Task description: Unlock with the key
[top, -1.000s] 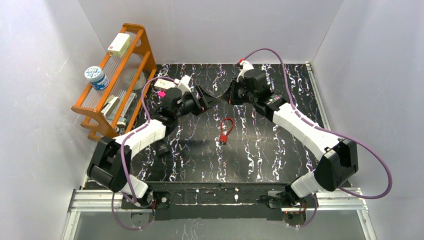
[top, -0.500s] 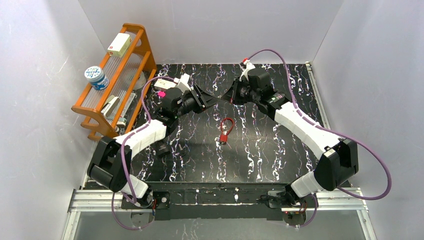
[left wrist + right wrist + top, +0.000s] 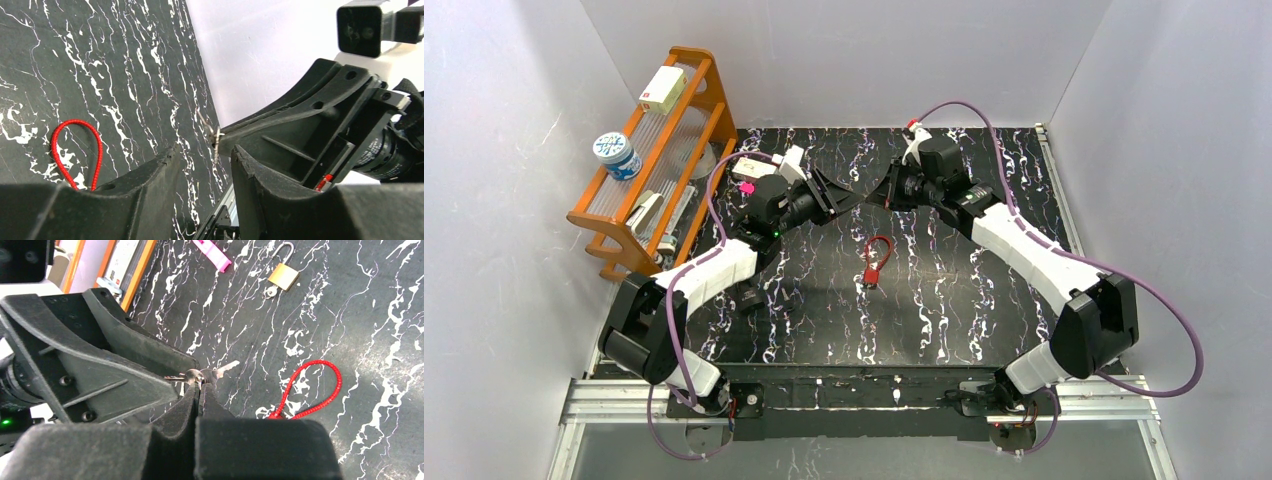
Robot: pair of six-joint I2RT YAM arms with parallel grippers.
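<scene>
- Both arms meet in the air over the back half of the table (image 3: 964,310), tip to tip.
- The right pincer (image 3: 199,385) is clamped tight on a small ring of keys, and one silver key (image 3: 226,367) pokes out past its tips.
- The left pincer (image 3: 206,152) faces it. Its two fingers (image 3: 150,185) stand part-way apart, with the keys right at the mouth of the gap.
- From here I cannot tell whether the left fingers are actually pressing on a key or only standing around it.
- The red padlock (image 3: 876,262), with its looped red cable shackle, lies flat on the table below and a little in front of the two pincers, touched by neither.
- A brass padlock (image 3: 283,276) lies further off on the table, near a pink tag (image 3: 212,253).
- An orange rack (image 3: 694,95) stands along the left wall, with a round tin (image 3: 617,155) and a small box (image 3: 662,88) on top.
</scene>
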